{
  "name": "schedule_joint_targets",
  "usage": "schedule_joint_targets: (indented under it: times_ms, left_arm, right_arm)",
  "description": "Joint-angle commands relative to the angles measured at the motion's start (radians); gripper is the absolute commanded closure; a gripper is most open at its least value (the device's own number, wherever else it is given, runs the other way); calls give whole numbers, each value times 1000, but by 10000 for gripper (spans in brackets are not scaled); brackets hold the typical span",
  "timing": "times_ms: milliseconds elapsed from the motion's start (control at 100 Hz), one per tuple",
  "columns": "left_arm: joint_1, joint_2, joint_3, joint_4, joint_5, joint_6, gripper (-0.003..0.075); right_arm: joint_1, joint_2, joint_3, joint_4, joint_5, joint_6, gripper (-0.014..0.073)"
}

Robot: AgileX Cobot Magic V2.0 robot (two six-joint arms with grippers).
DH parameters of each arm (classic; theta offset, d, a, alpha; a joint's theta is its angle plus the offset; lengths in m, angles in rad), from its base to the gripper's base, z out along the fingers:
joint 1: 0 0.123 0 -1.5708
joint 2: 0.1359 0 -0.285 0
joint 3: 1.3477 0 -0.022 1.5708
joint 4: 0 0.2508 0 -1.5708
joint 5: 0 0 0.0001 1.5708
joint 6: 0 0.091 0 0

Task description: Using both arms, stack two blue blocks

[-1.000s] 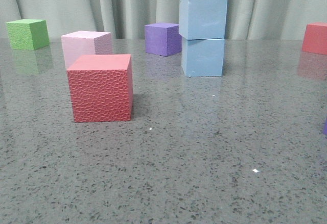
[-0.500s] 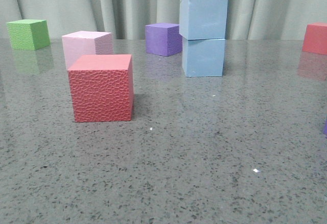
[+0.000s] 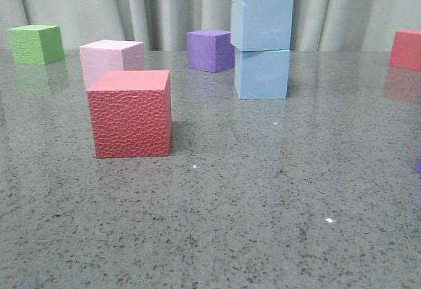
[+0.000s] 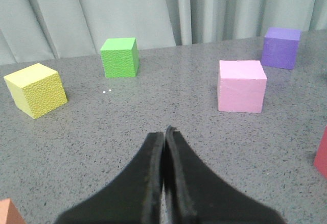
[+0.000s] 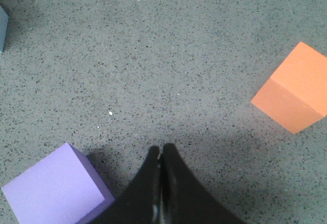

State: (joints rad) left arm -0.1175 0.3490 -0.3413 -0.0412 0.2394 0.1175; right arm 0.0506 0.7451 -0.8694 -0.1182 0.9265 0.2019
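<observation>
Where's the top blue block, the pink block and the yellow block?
Top blue block (image 3: 262,22): front view, middle of its front face.
Pink block (image 4: 241,92): left wrist view, middle of its front face.
Yellow block (image 4: 42,97): left wrist view, its bumpy side.

Matte black, tapered claw (image 4: 165,132) fingers (image 5: 176,183).

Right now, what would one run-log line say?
blue blocks: stacked, upper sits slightly askew | left gripper: shut, empty | right gripper: shut, empty

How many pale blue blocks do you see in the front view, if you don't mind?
2: the lower blue block stands on the table, right of the purple cube; the upper blue block sits on it.
</observation>
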Motion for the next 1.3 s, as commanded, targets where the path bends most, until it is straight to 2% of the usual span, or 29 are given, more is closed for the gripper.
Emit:
schedule_joint_targets:
  times_ms: [0,280,510,1290]
  left_arm:
    - [2,-48,51,-5,-157,-10,739]
    - [2,-220,282,-5,-281,-10,739]
    - [2,-302,383,26,-310,-10,739]
    - [45,-385,384,65,-326,-19,739]
  right_arm:
    - [-4,-6,-25,-19,-55,-6,715]
    - [-4,-6,-25,-19,-55,-6,715]
    - [-4,-6,-25,-19,-55,-6,715]
    - [-4,-6,-25,-19,-55,-6,715]
